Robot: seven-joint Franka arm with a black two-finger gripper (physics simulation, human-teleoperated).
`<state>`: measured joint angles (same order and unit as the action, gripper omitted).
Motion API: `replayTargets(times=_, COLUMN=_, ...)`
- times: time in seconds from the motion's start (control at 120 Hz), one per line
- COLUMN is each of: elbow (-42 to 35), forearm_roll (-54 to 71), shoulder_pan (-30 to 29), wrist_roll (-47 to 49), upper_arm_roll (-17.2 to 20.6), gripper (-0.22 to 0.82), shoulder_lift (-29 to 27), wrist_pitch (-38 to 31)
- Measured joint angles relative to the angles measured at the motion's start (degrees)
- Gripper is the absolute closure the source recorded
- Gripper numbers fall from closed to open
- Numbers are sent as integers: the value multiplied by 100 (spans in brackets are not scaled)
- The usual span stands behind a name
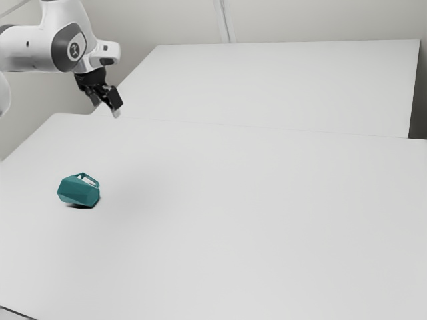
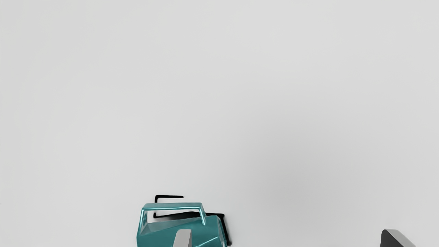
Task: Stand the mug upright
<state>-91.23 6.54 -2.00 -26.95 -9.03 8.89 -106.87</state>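
So the white robot arm (image 1: 37,50) came in from the exterior view's left, with its black two-finger hand (image 1: 107,107) up in the air, tilted and angled down toward the exterior view's right. The hand was wide open — nothing between the fingers. The shiny teal faceted mug (image 1: 79,192) lay on its side on the plain white worktop (image 1: 267,220), handle (image 2: 173,206) on the upper side. It sat lower than the hand, well apart from it — in the wrist view one fingertip (image 2: 183,239) covered part of its body.
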Motion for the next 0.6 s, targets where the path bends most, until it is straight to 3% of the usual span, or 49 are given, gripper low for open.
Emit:
replayTargets(times=0.1, elbow=2, forearm_roll=-18, shoulder_pan=-33, wrist_roll=-40, upper_arm_roll=-28, gripper=0, shoulder_lift=-17, wrist_pitch=100)
replayTargets(times=0.225, elbow=-335, forearm_roll=-345, shoulder_pan=-125, wrist_roll=-105, upper_arm_roll=-393, gripper=0, shoulder_lift=-234, wrist_pitch=223)
replayTargets(times=0.6, elbow=-913, forearm_roll=-1210, shoulder_pan=-1343, wrist_roll=-522, upper_arm_roll=-469, gripper=0, shoulder_lift=-252, wrist_pitch=373)
